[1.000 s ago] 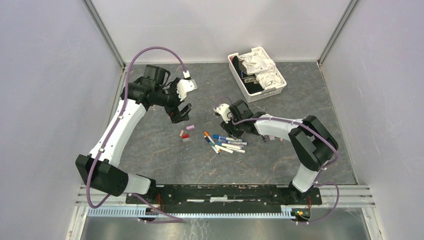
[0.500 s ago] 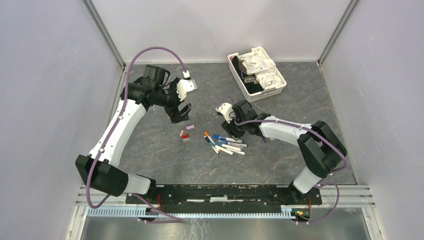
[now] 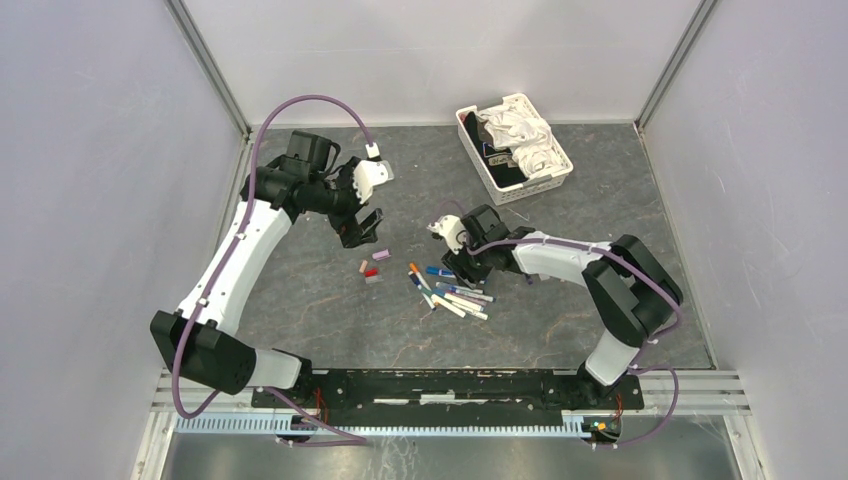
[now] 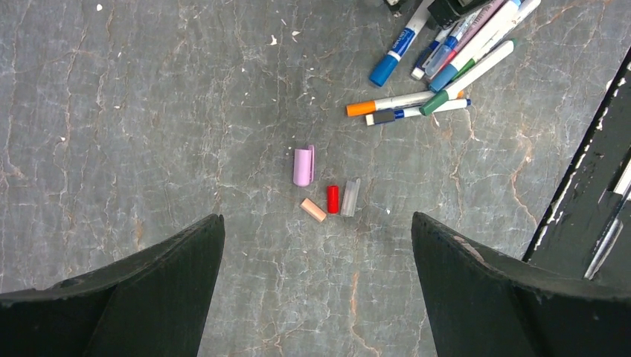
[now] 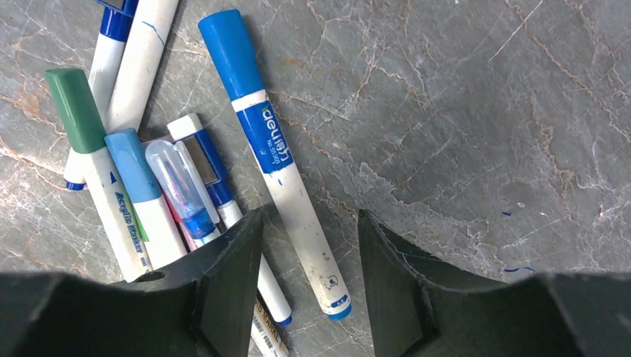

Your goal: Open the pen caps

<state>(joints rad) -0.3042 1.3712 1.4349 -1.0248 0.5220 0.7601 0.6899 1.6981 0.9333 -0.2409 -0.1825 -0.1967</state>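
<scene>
Blue-capped pen (image 5: 286,171) is lying mid-table between my right gripper's (image 5: 310,219) open jaws. I'm centring on its barrel, clear of the cap (image 5: 227,44). Left gripper (image 4: 316,218) is hovering wide open over loose caps (image 4: 332,198).

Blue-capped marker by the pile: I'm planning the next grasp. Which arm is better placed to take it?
Right. The right arm's fingers, open, straddle the blue-capped marker at its barrel. The left arm's fingers hover over the loose caps, away from the pile.
</scene>
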